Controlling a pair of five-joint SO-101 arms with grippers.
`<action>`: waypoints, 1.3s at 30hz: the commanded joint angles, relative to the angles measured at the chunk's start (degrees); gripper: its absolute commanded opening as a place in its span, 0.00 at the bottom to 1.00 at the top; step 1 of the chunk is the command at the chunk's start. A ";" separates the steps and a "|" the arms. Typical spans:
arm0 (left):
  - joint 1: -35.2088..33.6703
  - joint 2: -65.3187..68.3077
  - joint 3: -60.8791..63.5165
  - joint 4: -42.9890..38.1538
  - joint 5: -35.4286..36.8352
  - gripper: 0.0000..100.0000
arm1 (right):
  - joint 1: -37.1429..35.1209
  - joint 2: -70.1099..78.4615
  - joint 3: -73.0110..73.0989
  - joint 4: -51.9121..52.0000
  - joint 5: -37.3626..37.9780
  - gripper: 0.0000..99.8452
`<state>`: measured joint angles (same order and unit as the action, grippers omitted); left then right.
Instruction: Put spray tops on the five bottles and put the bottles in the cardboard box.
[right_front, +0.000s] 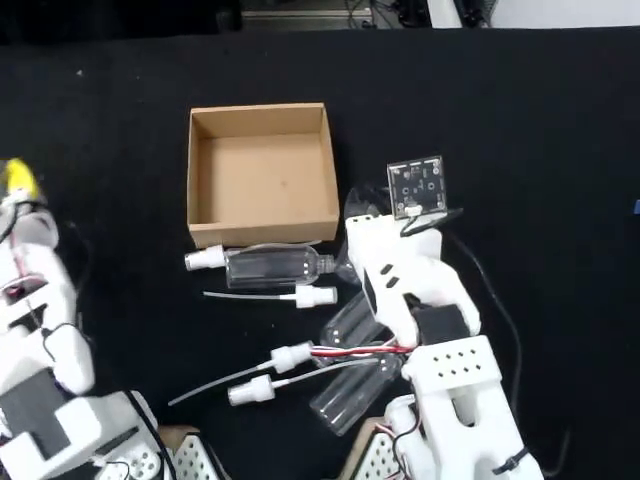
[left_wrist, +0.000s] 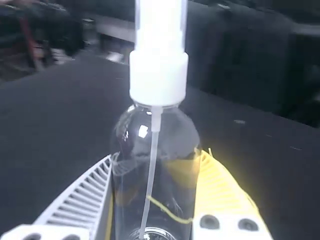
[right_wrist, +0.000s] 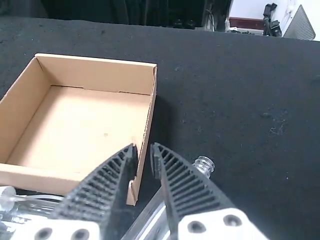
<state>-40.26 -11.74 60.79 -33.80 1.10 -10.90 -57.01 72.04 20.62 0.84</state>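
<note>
Left claw (left_wrist: 155, 167): clamped on a clear bottle (left_wrist: 155, 145), one white finger and one yellow finger pressed against its sides.
Held bottle: upright between the fingers, above the black counter (right_front: 520, 120), with a white spray top (left_wrist: 159, 75) seated on its neck and the thin tube running down inside.
Right claw (right_wrist: 144, 149): fingers almost together, only a slim gap at the tips, nothing between them; it hung over the near corner of the cardboard box (right_wrist: 95, 75).
Cardboard box: open, with no bottle inside it, standing on the counter.
Bottle by the box (right_front: 272, 266): lying on its side just in front of the box wall, with a loose top (right_front: 205, 260) at one end; whether that top was fitted I cannot tell.
Second loose top (right_front: 312, 297): just below that bottle, its tube pointing away from the right arm (right_front: 420, 290).
Third top (right_front: 291, 355) and fourth top (right_front: 250, 392): lying near each other, tubes trailing.
Two more bottles (right_front: 350, 318) (right_front: 345, 400): on their sides, partly under the right arm.
</note>
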 joint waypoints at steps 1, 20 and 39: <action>-7.34 3.43 -0.48 -8.53 -0.35 0.03 | 1.14 -2.24 -0.13 -1.76 0.18 0.04; 0.75 5.54 -6.02 -10.55 0.09 0.03 | 1.23 -2.24 -0.04 -1.76 0.18 0.04; 38.46 18.29 -25.36 -9.32 -0.35 0.03 | 1.32 -2.24 -0.04 -1.76 0.18 0.04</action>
<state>-4.13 -1.71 42.95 -36.09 1.10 -10.90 -57.01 72.13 20.62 0.84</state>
